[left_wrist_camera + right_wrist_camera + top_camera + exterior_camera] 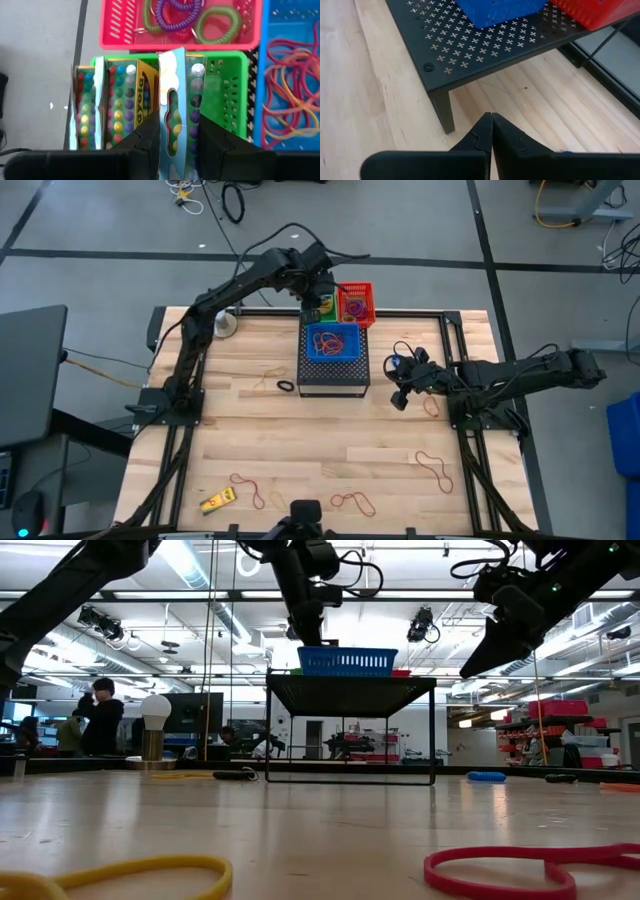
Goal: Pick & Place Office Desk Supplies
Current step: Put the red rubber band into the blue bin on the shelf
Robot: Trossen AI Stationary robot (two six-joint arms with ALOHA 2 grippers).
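At the far edge of my table, the left gripper (175, 137) hangs over the small green plastic basket (230, 95), its 2 dark fingers (147, 135) pinched on a flat light-blue printed card pack of coloured dots (175, 100). The pack stands on edge between the pads, its long axis running straight away from the wrist, lower end already inside the basket beside 2 more printed boxes (117, 105) standing upright there.

That is the relation my next move turns on: the pack sits directly above its slot, so I judge only a short lowering and a release remain.

Just right of the green basket sits the red plastic basket (358, 302) holding purple and green coiled rings (175, 12); beside it, on the near side of the black perforated metal stand (334, 375), the blue plastic basket (333, 342) holds a tangle of red and tan rubber bands (287, 107).

Further right, the right gripper (492, 131) waits above the bare wood just right of the stand, fingers pressed together on nothing.

Loose bands (434, 468) lie along the near edge, with a small yellow item (216, 501) near left and a black ring (286, 386) left of the stand. The right arm is nearer the bands at near right; the left arm is nearer the yellow item.
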